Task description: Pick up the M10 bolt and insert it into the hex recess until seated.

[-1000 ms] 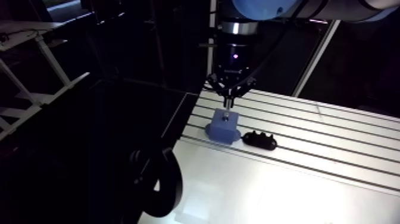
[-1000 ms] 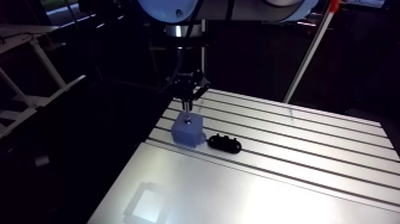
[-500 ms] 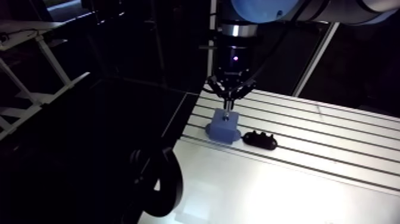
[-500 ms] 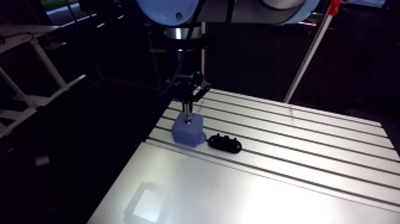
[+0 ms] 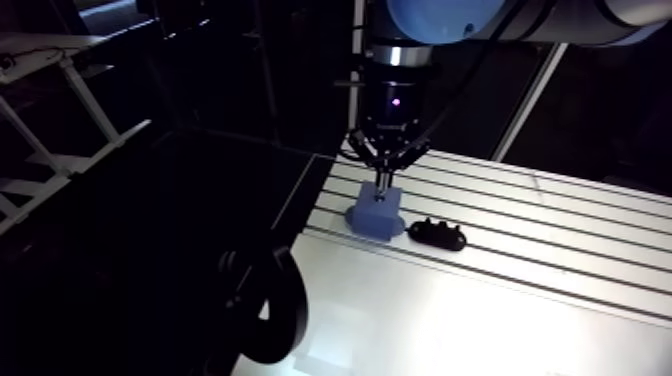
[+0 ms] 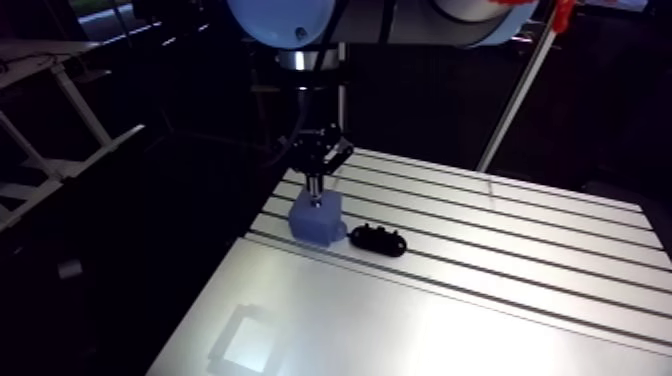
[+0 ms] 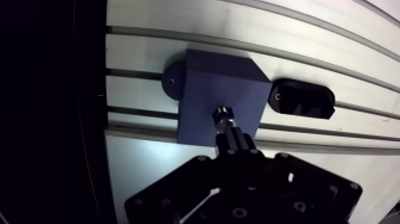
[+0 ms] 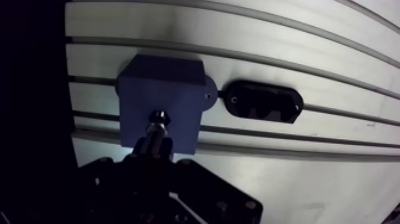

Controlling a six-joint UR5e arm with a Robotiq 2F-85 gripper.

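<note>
A blue block (image 7: pixel 219 89) with round base tabs stands on the slotted table (image 7: pixel 333 53) close to its edge. My gripper (image 7: pixel 234 139) hangs straight above the block, shut on the dark M10 bolt (image 7: pixel 222 114), which points down at the middle of the block's top face. The bolt hides the hex recess, and I cannot tell whether its end touches the block. In the arm view the gripper (image 6: pixel 316 180) stands just over the block (image 6: pixel 316 220).
A black oval holder (image 7: pixel 300 98) lies on the table right beside the block, also seen as the black holder (image 6: pixel 378 240) in the arm view. The table's edge (image 7: pixel 107 119) runs close past the block's other side, with darkness beyond.
The gripper stays over the block with the bolt in it, at most a little lower. The arm view has shifted slightly.
</note>
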